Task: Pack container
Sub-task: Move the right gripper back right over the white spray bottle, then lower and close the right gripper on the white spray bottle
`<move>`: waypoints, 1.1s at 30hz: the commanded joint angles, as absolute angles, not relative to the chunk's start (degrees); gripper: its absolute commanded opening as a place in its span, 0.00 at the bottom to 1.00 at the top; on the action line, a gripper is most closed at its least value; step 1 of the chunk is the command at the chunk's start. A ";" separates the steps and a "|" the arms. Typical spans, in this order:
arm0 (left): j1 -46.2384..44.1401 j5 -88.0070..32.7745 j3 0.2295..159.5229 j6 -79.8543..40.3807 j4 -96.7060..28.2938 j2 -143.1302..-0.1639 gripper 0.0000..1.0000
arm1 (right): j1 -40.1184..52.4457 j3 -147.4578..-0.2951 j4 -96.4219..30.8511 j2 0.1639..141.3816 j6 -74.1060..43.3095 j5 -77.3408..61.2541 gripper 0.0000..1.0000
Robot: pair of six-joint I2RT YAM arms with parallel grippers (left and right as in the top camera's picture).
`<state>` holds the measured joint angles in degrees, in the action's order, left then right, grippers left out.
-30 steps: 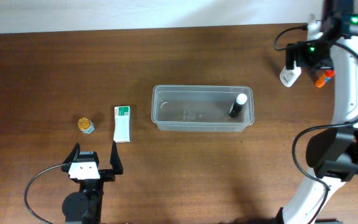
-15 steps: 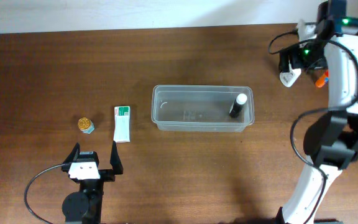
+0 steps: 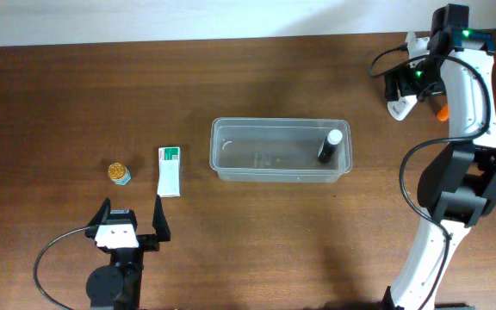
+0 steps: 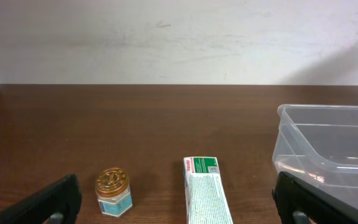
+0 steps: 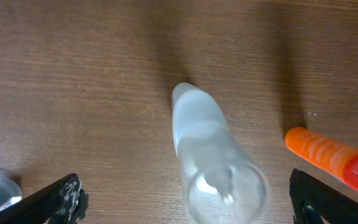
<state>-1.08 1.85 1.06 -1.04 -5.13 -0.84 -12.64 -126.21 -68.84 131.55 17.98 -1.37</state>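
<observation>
The clear rectangular container (image 3: 281, 149) stands mid-table and holds a dark bottle with a white cap (image 3: 329, 145). Its corner also shows in the left wrist view (image 4: 328, 149). My right gripper (image 3: 406, 93) is open at the far right, above a small clear bottle (image 3: 399, 108) standing on the table. In the right wrist view this bottle (image 5: 213, 155) stands between the spread fingers of the gripper (image 5: 191, 205). An orange tube (image 5: 331, 155) lies beside it. My left gripper (image 3: 132, 226) is open and empty near the front left.
A green-and-white box (image 3: 170, 170) and a small gold-lidded jar (image 3: 119, 173) lie left of the container; both show ahead of the left gripper, the box (image 4: 206, 190) and the jar (image 4: 113, 191). The orange tube (image 3: 443, 112) lies near the right arm.
The right arm has moved down toward the table and a little left, over the clear bottle. The bottle, the container and the left arm have not moved.
</observation>
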 commanded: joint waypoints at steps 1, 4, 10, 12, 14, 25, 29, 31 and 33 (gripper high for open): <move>-0.69 1.04 0.84 -0.36 -5.21 -0.34 0.99 | -12.45 -126.91 -68.66 133.60 20.62 -1.50 0.98; -0.69 1.04 0.84 -0.36 -5.21 -0.34 0.99 | -12.53 -126.91 -68.25 134.28 20.78 -1.91 0.98; -0.69 1.04 0.84 -0.36 -5.21 -0.34 0.99 | -12.51 -126.91 -68.07 135.70 22.28 -5.45 0.99; -0.69 1.04 0.84 -0.36 -5.21 -0.34 0.99 | -12.51 -126.91 -67.81 136.09 22.28 -5.41 0.98; -0.69 1.04 0.84 -0.36 -5.21 -0.34 0.99 | -12.53 -126.91 -67.42 136.29 22.28 -5.41 0.99; -0.69 1.04 0.84 -0.36 -5.21 -0.34 0.99 | -14.20 -126.91 -65.49 136.35 22.28 -5.65 0.99; -0.69 1.04 0.84 -0.36 -5.21 -0.34 0.99 | -14.90 -126.89 -65.63 136.53 22.44 -6.04 0.99; -0.69 1.04 0.84 -0.36 -5.21 -0.34 0.99 | -15.05 -126.87 -65.65 136.73 22.72 -6.04 1.00; -0.69 1.04 0.84 -0.38 -5.21 -0.34 1.00 | -15.09 -126.87 -65.65 137.10 22.70 -6.04 0.99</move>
<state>-1.08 1.85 1.06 -1.04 -5.15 -0.84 -14.68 -126.21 -65.67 135.61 22.00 -5.08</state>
